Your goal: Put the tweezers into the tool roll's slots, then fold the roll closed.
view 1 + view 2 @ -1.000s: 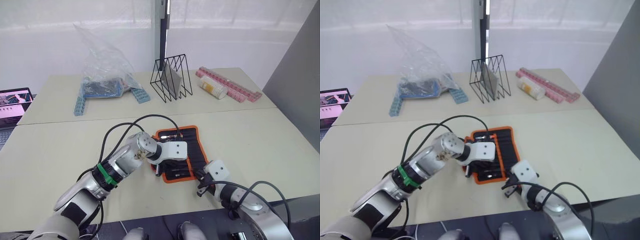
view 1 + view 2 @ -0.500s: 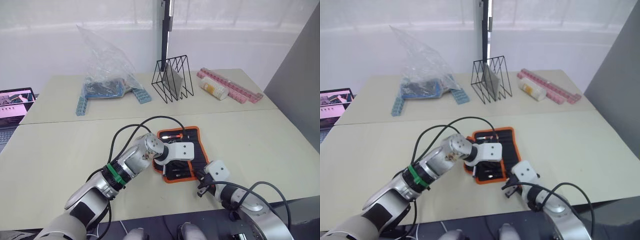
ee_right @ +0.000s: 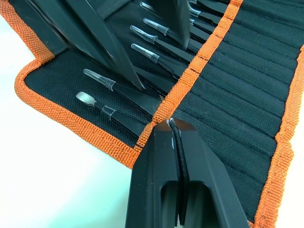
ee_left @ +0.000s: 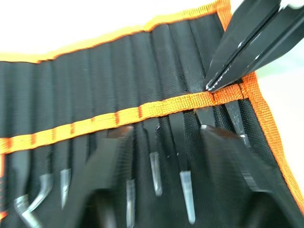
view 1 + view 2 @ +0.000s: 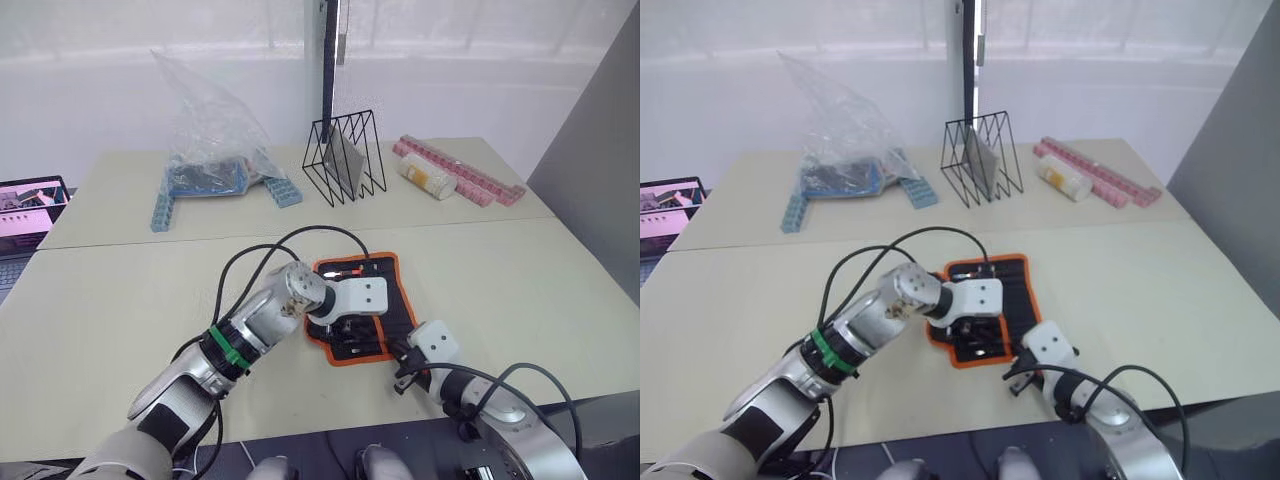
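Note:
The tool roll (image 5: 394, 288) lies unrolled on the table, black with orange piping and an orange stripe (image 4: 95, 122) across its inner face. Several tweezers (image 4: 154, 172) sit in the slots (image 4: 142, 61), their tips under clear caps. My left gripper (image 4: 166, 135) hovers open just above the roll, its fingers straddling about three of the seated tweezers (image 4: 185, 199). In the head views it is over the roll's near half (image 5: 350, 326). My right gripper (image 3: 175, 135) is shut, with its tip resting on the orange stripe near the roll's near right edge (image 5: 401, 368).
At the back of the table stand a clear plastic bag (image 5: 205, 130) over blue bricks, a black wire rack (image 5: 345, 155), a white jar (image 5: 425, 176) and pink strips (image 5: 470, 178). A laptop (image 5: 28, 206) sits at the far left. Cables loop over my left arm.
My left gripper has gone from shut to open and shifted a little from the roll's left edge toward its middle. The right gripper has stayed put.

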`<state>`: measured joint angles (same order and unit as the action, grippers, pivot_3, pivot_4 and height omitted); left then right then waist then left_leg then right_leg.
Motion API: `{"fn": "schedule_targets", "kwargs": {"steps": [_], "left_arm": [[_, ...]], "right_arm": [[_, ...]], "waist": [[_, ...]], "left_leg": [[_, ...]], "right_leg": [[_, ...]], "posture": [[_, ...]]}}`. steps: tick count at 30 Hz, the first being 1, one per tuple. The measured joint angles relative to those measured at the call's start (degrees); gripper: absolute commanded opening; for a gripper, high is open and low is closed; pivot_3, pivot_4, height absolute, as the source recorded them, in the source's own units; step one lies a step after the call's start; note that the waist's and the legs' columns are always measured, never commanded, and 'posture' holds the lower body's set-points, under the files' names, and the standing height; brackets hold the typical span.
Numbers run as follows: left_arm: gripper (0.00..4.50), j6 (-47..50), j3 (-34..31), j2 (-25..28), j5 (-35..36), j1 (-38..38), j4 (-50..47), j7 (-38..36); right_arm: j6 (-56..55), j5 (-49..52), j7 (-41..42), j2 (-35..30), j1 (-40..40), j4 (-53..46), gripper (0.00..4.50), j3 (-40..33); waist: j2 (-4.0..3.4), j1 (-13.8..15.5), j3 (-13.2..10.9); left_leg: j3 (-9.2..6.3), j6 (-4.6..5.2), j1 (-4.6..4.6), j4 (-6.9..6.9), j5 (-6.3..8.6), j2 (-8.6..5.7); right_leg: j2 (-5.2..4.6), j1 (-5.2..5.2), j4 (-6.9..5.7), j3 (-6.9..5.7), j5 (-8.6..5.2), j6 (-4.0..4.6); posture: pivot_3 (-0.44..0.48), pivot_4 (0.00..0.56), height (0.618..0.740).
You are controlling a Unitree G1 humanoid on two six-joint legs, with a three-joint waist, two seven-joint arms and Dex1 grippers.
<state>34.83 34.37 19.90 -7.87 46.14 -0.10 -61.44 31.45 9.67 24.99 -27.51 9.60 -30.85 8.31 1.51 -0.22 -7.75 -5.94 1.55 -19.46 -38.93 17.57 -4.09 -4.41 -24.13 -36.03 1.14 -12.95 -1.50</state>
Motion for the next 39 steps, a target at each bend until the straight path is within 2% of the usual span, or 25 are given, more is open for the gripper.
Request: {"fn": "schedule_targets", "kwargs": {"steps": [2,5,8,13,16,22,25,28,35,36,39], "left_arm": [[4.46,1.8,-1.6,1.5,1.3,-0.2,-3.4,-0.5],[4.49,3.9,-3.2,3.8,2.7,-2.1,-8.2,-0.8],[4.49,5.6,-7.4,7.3,5.9,-6.1,-12.3,-1.0],[4.49,3.5,-18.6,11.6,11.0,-13.5,-15.5,1.1],[4.49,2.5,-27.0,11.9,15.9,-19.9,-17.2,2.5],[4.49,-6.3,-43.4,13.9,24.2,-35.8,-17.5,3.0],[4.5,-9.3,-48.5,15.0,26.5,-42.1,-17.3,2.5],[4.5,-12.6,-52.7,16.2,28.6,-47.9,-17.1,1.9],[4.5,-16.6,-59.7,16.8,32.0,-55.8,-16.1,1.7],[4.5,-17.4,-60.3,16.8,32.6,-56.9,-15.8,1.7],[4.5,-18.3,-60.7,16.8,33.1,-58.6,-15.6,1.7]], "right_arm": [[0.0,0.0,0.0,0.0,-0.1,0.1,0.0,0.1],[0.0,0.1,0.3,0.0,-0.5,0.3,0.0,0.2],[0.3,0.7,1.1,0.0,-1.6,0.5,0.0,0.1],[2.0,3.2,2.5,-0.1,-2.7,0.5,0.0,-2.1],[3.1,5.5,4.0,-0.4,-2.8,0.3,0.0,-3.8],[2.9,12.7,9.3,-3.5,-2.6,-1.8,0.0,-12.3],[1.5,14.5,11.2,-5.0,-2.7,-1.2,0.83,-16.4],[-0.8,16.0,13.5,-5.9,-2.7,0.6,1.85,-20.2],[-9.0,16.4,18.9,-7.1,1.0,8.6,4.25,-27.2],[-10.9,16.2,19.7,-7.2,1.9,10.6,4.47,-28.1],[-13.8,15.7,20.7,-7.2,3.6,13.8,4.47,-29.7]], "waist": [[-0.01,-0.1,0.0],[-0.02,-0.3,0.0],[-0.04,-0.7,0.0],[-0.1,-0.5,0.0],[-0.15,-0.4,-0.1],[-0.31,-0.1,-0.2],[-0.35,0.2,-0.2],[-0.35,0.8,-0.2],[-0.4,1.0,-0.3],[-0.41,0.9,-0.3],[-0.46,0.9,-0.3]], "left_leg": [[0.0,0.0,0.01,0.0,0.0,0.01],[0.0,0.0,0.04,0.02,0.0,0.01],[0.01,-0.02,0.05,0.04,-0.01,0.03],[0.01,-0.03,0.04,0.03,-0.01,0.02],[0.01,-0.02,-0.03,0.03,0.0,0.02],[0.01,-0.01,-0.22,0.02,0.01,0.02],[0.01,0.05,-0.21,0.02,0.05,0.01],[0.01,0.07,-0.21,0.02,0.06,0.01],[0.01,0.08,-0.21,0.02,0.07,0.01],[0.02,0.08,-0.2,0.02,0.07,0.01],[0.03,0.07,-0.2,0.03,0.07,0.01]], "right_leg": [[0.0,0.01,0.0,0.0,0.0,0.0],[0.0,0.01,-0.01,0.01,-0.01,0.01],[0.02,-0.04,-0.04,0.03,-0.02,0.03],[-0.03,-0.05,-0.04,0.06,-0.02,0.04],[-0.05,-0.13,-0.02,0.07,-0.01,0.05],[-0.1,-0.26,0.04,0.07,-0.01,0.06],[-0.13,-0.23,0.06,0.06,0.0,0.07],[-0.2,-0.17,0.08,-0.04,0.0,0.07],[-0.26,-0.12,0.09,-0.1,0.0,0.07],[-0.27,-0.12,0.09,-0.09,0.0,0.08],[-0.29,-0.12,0.08,-0.07,0.0,0.08]], "posture": [[0.0,0.15,0.724],[0.0,0.15,0.724],[0.0,0.15,0.724],[0.0,0.15,0.724],[0.0,0.15,0.724],[0.0,0.15,0.724],[0.0,0.15,0.724],[0.0,0.15,0.724],[0.0,0.15,0.724],[0.0,0.15,0.724],[0.0,0.15,0.724]]}}
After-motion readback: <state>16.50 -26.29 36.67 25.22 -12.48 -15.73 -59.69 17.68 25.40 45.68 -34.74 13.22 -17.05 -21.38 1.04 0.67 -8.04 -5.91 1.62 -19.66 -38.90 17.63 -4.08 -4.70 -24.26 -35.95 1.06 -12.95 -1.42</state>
